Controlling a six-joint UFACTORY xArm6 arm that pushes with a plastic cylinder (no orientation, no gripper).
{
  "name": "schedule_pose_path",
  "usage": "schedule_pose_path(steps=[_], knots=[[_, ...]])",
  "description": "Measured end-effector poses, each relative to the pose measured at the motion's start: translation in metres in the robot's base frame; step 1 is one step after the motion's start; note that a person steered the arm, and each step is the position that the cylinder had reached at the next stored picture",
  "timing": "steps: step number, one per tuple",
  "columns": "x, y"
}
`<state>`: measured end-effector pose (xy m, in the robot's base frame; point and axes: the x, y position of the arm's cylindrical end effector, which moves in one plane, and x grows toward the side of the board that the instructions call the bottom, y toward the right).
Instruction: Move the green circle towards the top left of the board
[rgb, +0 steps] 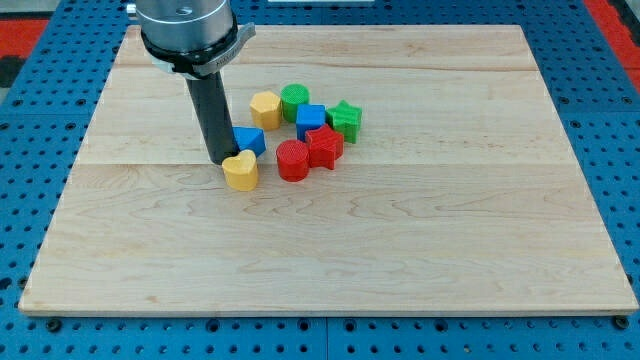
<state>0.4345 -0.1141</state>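
Observation:
The green circle (295, 100) stands in a cluster of blocks above the board's middle, touching a yellow hexagon (265, 108) on its left. My tip (220, 159) is down on the board at the cluster's lower left, well below and left of the green circle. It sits right beside a yellow heart (240, 171) and a blue triangle (247, 140).
A blue cube (311, 119), a green star (346, 119), a red star (324, 146) and a red cylinder (292, 160) fill the rest of the cluster. The wooden board (330, 260) lies on a blue pegboard table.

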Motion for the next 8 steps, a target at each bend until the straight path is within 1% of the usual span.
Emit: schedule_pose_path(steps=[3, 4, 5, 6, 7, 8], knots=[[0.0, 0.0], [0.006, -0.033], [0.022, -0.088], [0.056, -0.102], [0.074, -0.084], [0.066, -0.043]])
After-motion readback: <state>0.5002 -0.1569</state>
